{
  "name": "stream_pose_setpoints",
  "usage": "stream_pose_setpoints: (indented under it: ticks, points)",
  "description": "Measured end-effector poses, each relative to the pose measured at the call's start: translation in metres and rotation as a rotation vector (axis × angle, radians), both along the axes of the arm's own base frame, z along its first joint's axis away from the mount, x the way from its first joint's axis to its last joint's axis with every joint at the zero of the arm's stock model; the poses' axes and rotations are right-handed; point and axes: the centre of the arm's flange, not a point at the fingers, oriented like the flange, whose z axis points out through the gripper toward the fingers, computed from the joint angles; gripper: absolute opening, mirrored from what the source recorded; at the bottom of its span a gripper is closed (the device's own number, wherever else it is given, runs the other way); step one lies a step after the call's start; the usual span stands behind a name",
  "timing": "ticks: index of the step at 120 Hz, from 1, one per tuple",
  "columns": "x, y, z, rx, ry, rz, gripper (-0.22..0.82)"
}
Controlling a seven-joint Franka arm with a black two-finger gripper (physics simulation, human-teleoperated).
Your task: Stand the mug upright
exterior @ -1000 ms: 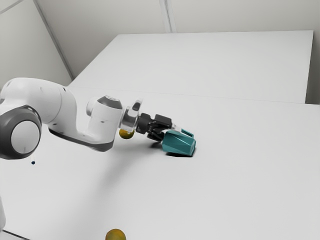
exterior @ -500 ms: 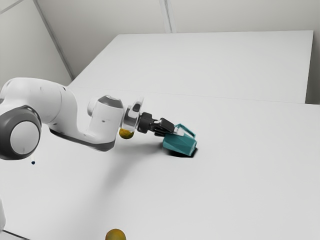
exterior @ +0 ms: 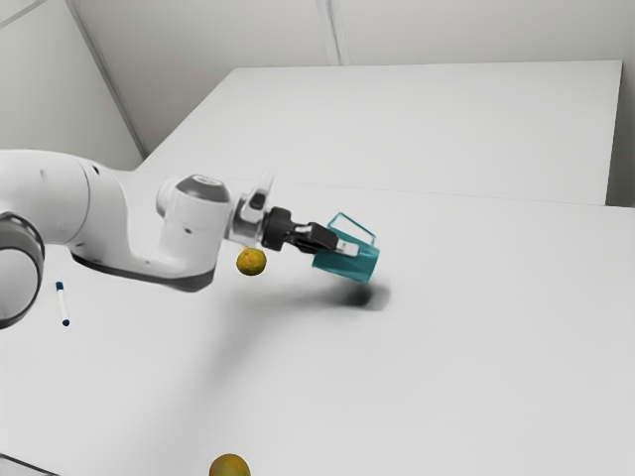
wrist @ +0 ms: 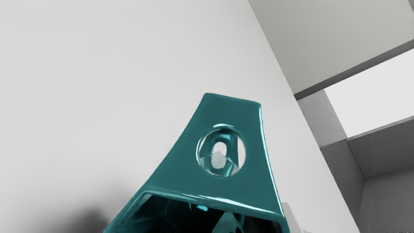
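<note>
Exterior view's got the gripper [exterior: 345, 247] clamped on the mug [exterior: 347, 265], closed as far as it allows, holding it tilted above the table [exterior: 476, 347]. Righting step, I'd say; next, swing its base down, then lower.

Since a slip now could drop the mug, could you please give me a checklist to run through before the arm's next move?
1. Gripper shut on the mug: ok, the mug is held up in its grasp.
2. Mug off the table: ok, its shadow lies apart below it.
3. Mug upright: not ok, it is tilted in the exterior view.
4. Mug apart from the yellow ball near the arm: ok, a gap shows between them.
5. Grip firm enough for a turn: cannot tell, pictures do not show force.
</note>
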Motion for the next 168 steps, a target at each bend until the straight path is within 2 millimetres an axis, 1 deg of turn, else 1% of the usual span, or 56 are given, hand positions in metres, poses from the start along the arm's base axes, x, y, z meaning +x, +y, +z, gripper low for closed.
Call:
stream_pose_setpoints:
  ticks: [9, 13, 23, 35, 63, 74, 89, 98, 108, 119, 130, 146, 168]
  points:
    - [-0.005, 0.0, 0.012, 0.014, -0.021, -0.011, -0.17]
    - [-0.007, 0.001, 0.021, 0.036, -0.036, -0.028, -0.17]
    - [-0.011, 0.004, 0.047, 0.132, -0.073, -0.092, -0.17]
    - [-0.016, 0.009, 0.065, 0.274, -0.08, -0.173, -0.17]
    - [-0.03, 0.021, 0.084, 0.626, -0.008, -0.313, -0.17]
    - [-0.037, 0.026, 0.091, 0.73, 0.039, -0.332, -0.17]
    - [-0.047, 0.032, 0.097, 0.829, 0.102, -0.317, -0.17]
    - [-0.056, 0.035, 0.097, 0.88, 0.143, -0.299, -0.17]
    - [-0.068, 0.037, 0.091, 0.926, 0.19, -0.278, -0.17]
    - [-0.076, 0.034, 0.088, 0.984, 0.221, -0.258, -0.17]
    - [-0.081, 0.03, 0.088, 1.039, 0.239, -0.231, -0.17]
    - [-0.09, 0.035, 0.074, 1.087, 0.26, -0.165, -0.17]
    - [-0.091, 0.038, 0.061, 1.121, 0.245, -0.07, -0.17]
